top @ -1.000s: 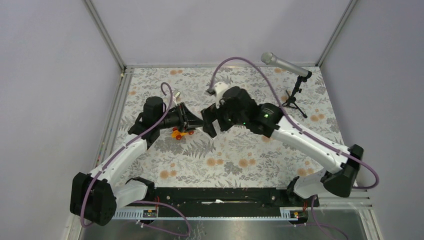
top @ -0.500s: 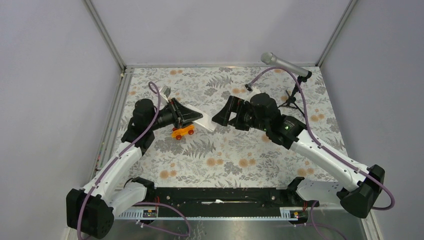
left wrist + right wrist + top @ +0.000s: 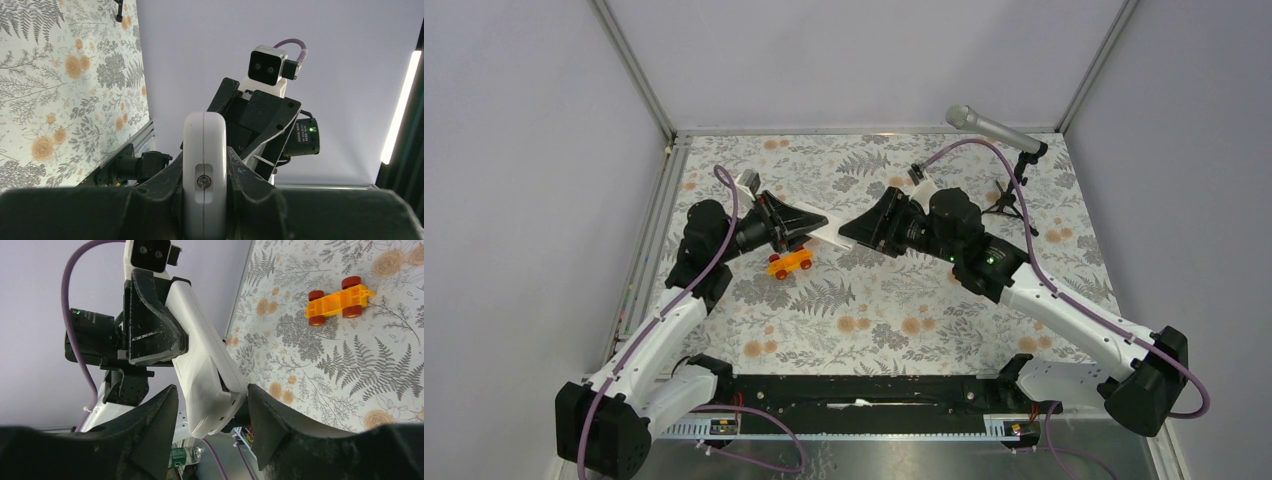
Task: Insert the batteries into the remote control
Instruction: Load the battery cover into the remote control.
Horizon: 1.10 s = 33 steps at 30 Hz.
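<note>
My left gripper (image 3: 809, 226) is shut on the white remote control (image 3: 831, 236) and holds it in the air, one end pointing to the right. In the left wrist view the remote (image 3: 204, 150) stands edge-on between my left gripper's jaws (image 3: 204, 172). My right gripper (image 3: 854, 232) is open, and its jaws straddle the remote's free end (image 3: 207, 375) in the right wrist view, where that gripper (image 3: 212, 427) has a gap on the left side. No battery shows in any view.
An orange toy car (image 3: 790, 263) lies on the floral mat below the remote; it also shows in the right wrist view (image 3: 336, 301). A microphone (image 3: 992, 129) on a small tripod (image 3: 1014, 196) stands at the back right.
The right gripper drew back to the right, then turned and came in around the remote's end. The left gripper moved up with the remote.
</note>
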Tool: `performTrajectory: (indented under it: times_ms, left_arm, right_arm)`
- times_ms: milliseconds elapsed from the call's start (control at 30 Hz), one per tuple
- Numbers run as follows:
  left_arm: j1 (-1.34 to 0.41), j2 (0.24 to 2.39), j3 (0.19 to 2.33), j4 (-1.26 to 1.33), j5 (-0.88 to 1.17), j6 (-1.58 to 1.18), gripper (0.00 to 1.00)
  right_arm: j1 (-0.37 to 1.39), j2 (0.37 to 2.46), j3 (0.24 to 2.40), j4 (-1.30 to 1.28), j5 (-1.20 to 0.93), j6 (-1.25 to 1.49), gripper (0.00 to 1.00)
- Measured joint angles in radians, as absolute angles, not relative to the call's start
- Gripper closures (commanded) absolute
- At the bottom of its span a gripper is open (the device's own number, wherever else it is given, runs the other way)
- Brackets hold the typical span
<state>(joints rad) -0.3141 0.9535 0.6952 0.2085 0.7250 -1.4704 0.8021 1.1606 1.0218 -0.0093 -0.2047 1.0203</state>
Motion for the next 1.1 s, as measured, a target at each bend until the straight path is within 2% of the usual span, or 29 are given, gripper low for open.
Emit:
performTrajectory:
  times_ms: [100,233,533,1100]
  left_arm:
    - [-0.314,0.949,0.695,0.22,0.725,-1.497,1.0]
    - [-0.314,0.947,0.693,0.244,0.724,-1.536,1.0]
    - [-0.311,0.944,0.693,0.292,0.708,-1.597,1.0]
    - [-0.31,0.983,0.694,0.354,0.645,-1.615,1.0]
  right_arm:
    - [0.798,1.161,1.011,0.022,-0.208,1.036,0.54]
    - [0.793,1.161,0.999,0.06,-0.224,1.053,0.6]
    - [0.784,1.161,0.99,0.135,-0.231,1.064,0.64]
    - [0.749,1.237,0.986,0.267,-0.256,1.1,0.64]
